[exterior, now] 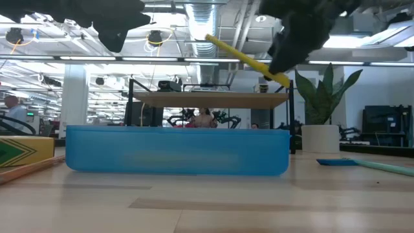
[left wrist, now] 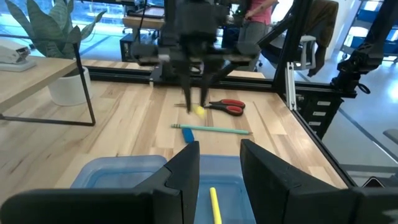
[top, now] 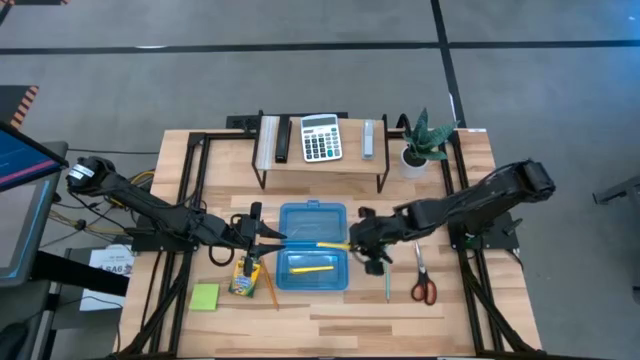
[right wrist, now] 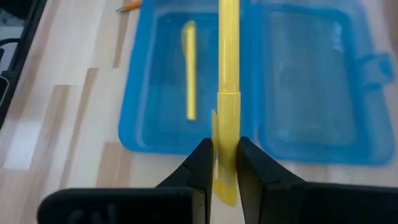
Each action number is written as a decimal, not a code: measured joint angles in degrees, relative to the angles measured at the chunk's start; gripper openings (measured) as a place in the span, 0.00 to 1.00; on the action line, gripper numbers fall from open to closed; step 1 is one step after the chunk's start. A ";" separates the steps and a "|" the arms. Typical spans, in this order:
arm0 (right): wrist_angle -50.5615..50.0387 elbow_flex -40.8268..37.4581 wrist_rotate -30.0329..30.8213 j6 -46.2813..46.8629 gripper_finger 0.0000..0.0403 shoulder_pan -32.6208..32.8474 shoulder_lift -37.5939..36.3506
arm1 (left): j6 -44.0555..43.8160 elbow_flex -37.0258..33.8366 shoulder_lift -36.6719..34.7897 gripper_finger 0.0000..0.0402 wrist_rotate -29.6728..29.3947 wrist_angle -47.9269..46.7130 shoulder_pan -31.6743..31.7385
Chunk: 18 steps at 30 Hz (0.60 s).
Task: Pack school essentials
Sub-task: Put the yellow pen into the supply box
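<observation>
Hovering over the right edge of the translucent blue case (top: 313, 247) with the right gripper (right wrist: 225, 155), jaws clamped on the butt of a yellow pen (right wrist: 227, 62) that pointed across the line between lid and tray. Reached in from the case's right edge, well above the rim in the low view. Waited at the case's left edge with the left gripper (left wrist: 219, 158), fingers a little apart and holding nothing. Showed one yellow pencil (top: 312, 267) lying inside the near tray.

Left bare wood between the case's right edge and the teal pen (top: 388, 283), with the small blue eraser (left wrist: 186, 134) at one end of that pen and the red-handled scissors (top: 423, 285) farther right. Crowded the left side: yellow-green crayon box (top: 243, 278) just beside the case's near-left corner, an orange pencil (top: 268, 287) alongside it, the lime sticky-note pad (top: 205, 297) farther out. Kept the front strip of the light wooden table (top: 400, 330) open.

Backed by a low shelf (top: 320, 165) carrying a grey-white calculator (top: 320, 138), with a potted plant (top: 425, 140) beside it. Set in a bright open workshop with ceiling ducts, and a person (exterior: 11, 110) far off at the low view's left.
</observation>
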 joint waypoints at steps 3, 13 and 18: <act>-0.66 3.61 -1.21 0.01 0.15 0.35 5.63 | -0.06 0.00 0.00 0.25 0.00 0.09 0.00; -3.50 16.61 -4.43 0.17 0.16 -0.60 21.77 | -0.59 0.00 0.00 0.25 0.16 -0.14 0.00; -5.88 18.65 -4.40 0.11 0.22 -1.36 23.42 | -0.68 0.00 0.00 0.25 0.36 -0.63 -0.02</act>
